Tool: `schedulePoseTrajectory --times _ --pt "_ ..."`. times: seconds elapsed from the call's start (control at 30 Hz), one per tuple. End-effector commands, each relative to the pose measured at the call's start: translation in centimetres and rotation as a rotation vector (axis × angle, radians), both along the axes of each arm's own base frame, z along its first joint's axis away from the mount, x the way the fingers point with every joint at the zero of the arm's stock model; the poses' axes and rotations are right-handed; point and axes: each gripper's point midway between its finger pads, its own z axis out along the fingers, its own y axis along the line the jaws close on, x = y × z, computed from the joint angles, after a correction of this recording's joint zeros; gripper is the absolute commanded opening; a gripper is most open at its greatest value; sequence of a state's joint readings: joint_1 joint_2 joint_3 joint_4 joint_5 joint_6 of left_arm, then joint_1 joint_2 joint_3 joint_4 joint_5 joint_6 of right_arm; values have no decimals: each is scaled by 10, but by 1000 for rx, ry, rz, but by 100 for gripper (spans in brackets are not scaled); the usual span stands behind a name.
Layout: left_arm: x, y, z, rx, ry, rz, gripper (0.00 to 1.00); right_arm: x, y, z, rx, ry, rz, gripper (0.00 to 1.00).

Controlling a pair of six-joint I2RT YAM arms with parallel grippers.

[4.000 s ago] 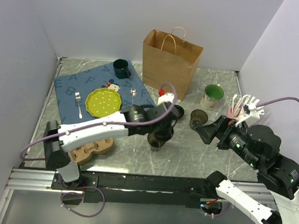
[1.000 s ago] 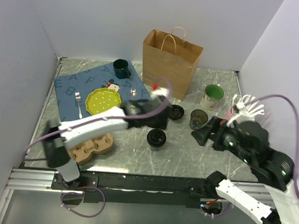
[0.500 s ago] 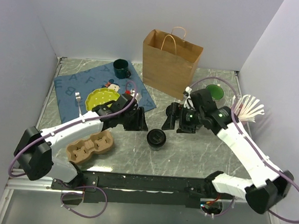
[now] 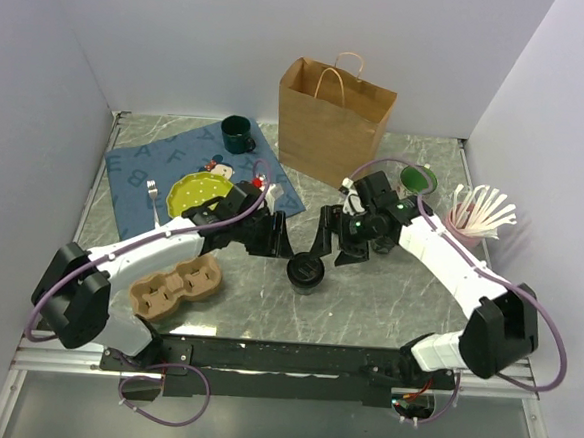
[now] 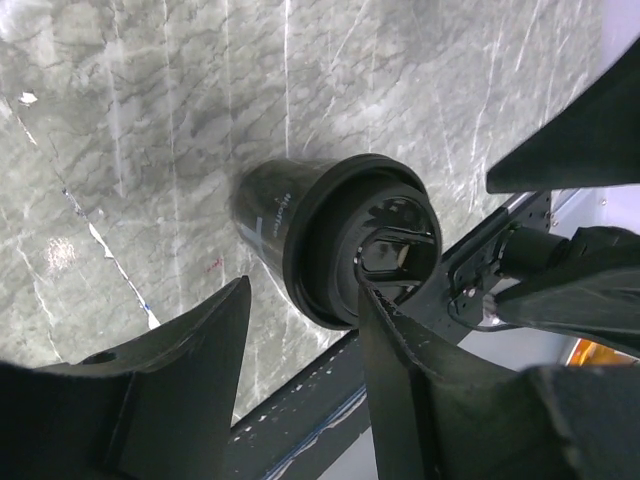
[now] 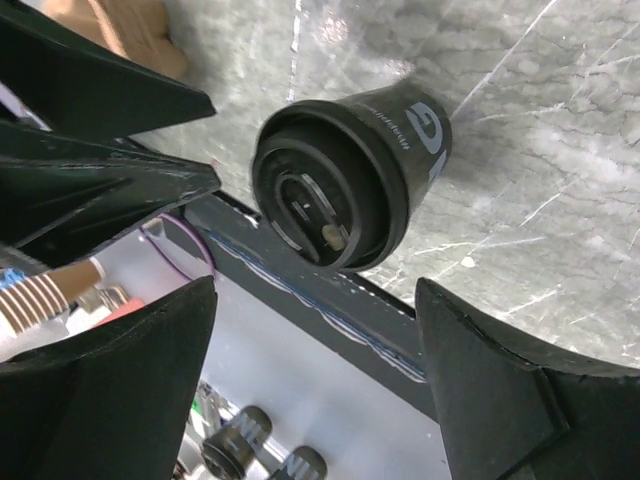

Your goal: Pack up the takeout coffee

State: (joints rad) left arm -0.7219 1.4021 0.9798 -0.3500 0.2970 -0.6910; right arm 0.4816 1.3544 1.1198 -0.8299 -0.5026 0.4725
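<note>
The coffee (image 4: pixel 305 271) stands alone on a bare patch of tabletop (image 4: pixel 396 302), in front of the bag (image 4: pixel 334 122) and well apart from it. I judge it has room on all sides so that either arm can reach it. The left pincer (image 4: pixel 278 244) hangs just beside it on the left and the right pincer (image 4: pixel 327 254) just beside it on the right, both angled down toward it. Each has its fingers apart with nothing between them. The right is spread wider, and in its wrist view the cup sits in the gap without touching either finger. The bag stands upright with its mouth open to the top, so the cup would have to go in from above. The cup is upright, with its base on the tabletop and its lid (image 6: pixel 325 205) seated and facing up, so its long axis runs vertical. Keeping it that way should stop any spill. Pale lettering on its wall faces the right pincer's side.
</note>
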Motion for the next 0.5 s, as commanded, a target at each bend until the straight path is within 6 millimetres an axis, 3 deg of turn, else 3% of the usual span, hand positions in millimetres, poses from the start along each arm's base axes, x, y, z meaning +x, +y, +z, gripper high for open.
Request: schedulePoseTrajectory --times 0.0,0.47 --pt "3 -11 4 -41 -26 -72 52 6 5 -8 11 -15 69 88" --pt "-6 -24 1 -114 -10 -160 60 -1 0 -38 -31 36 86 78"
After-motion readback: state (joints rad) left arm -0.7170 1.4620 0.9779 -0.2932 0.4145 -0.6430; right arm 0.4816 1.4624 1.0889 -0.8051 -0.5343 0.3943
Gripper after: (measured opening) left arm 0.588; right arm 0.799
